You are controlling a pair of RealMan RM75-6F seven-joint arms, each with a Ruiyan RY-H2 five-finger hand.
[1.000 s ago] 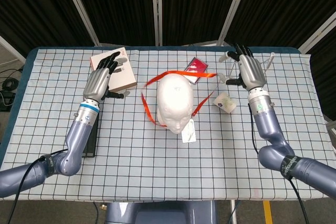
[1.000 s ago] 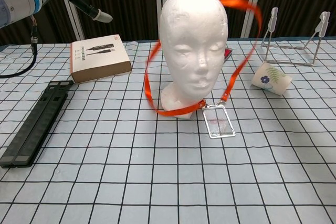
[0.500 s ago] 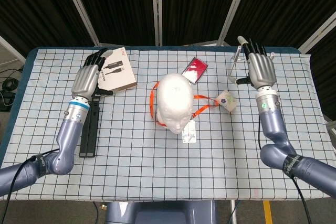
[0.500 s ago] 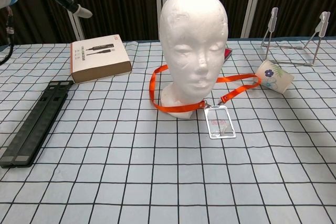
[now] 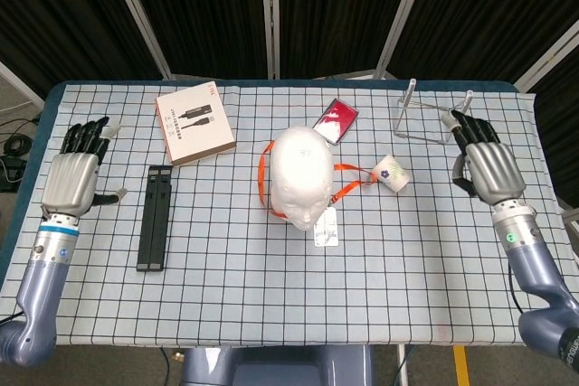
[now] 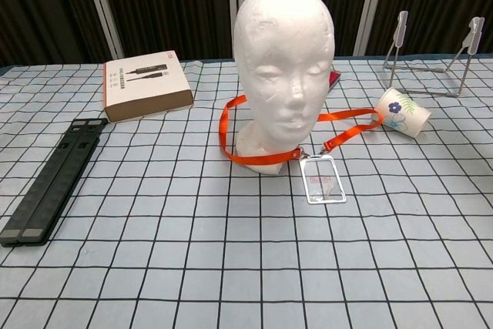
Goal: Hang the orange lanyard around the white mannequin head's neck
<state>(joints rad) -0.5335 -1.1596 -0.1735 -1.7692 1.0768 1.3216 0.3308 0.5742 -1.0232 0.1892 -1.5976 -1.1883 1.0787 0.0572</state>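
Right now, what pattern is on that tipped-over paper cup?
A dark blue flower with green leaves on the white paper cup, clearest in the chest view.

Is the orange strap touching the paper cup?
Touching. In the chest view the lanyard runs right up to the cup and its end lies against the rim, with no gap showing.
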